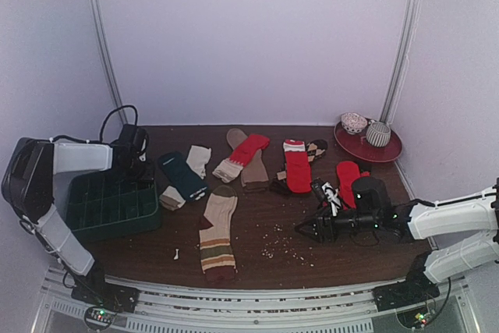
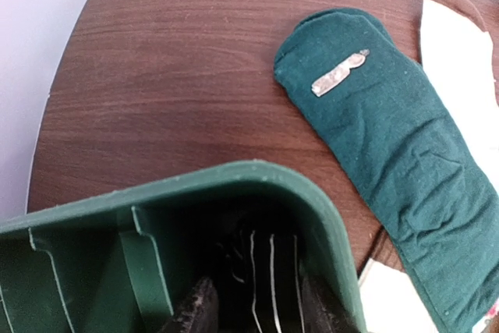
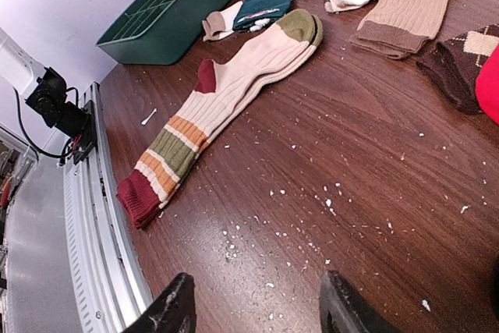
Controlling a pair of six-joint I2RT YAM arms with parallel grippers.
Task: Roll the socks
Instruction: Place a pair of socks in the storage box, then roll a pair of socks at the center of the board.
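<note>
Across a dark wood table [image 1: 265, 220] littered with loose socks [image 1: 297, 168], two arms sit at opposite ends. A green gridded tray [image 1: 117, 225] fills the left side. The left gripper [image 2: 257, 313] hangs over the tray's far corner compartment, the one nearest the spread. Its fingers stand either side of a dark bundle [image 2: 261, 271] with thin white stripes, probably a rolled sock. The wrist view is too dim to tell whether the jaws press it or stand clear. Just beside the tray a dark teal sock [image 2: 374, 130] lies flat.

A red plate [image 1: 390, 152] at the far right holds two rolled balls.

The right gripper [image 3: 257, 306], jaws apart and empty, hovers low over bare wood, pointing left. Straight ahead of it, between the arms, the tan sock [image 1: 217, 239] with brown and orange stripes lies flat. Its long axis runs from the near edge toward the back, crosswise to the gripper's line of reach, with the dark red cuff nearest the rail. The right arm looks the closer and is unoccupied, so this sock is likely its to take, from the cuff end.

White crumbs [image 3: 327, 200] speckle the wood between jaws and sock.
</note>
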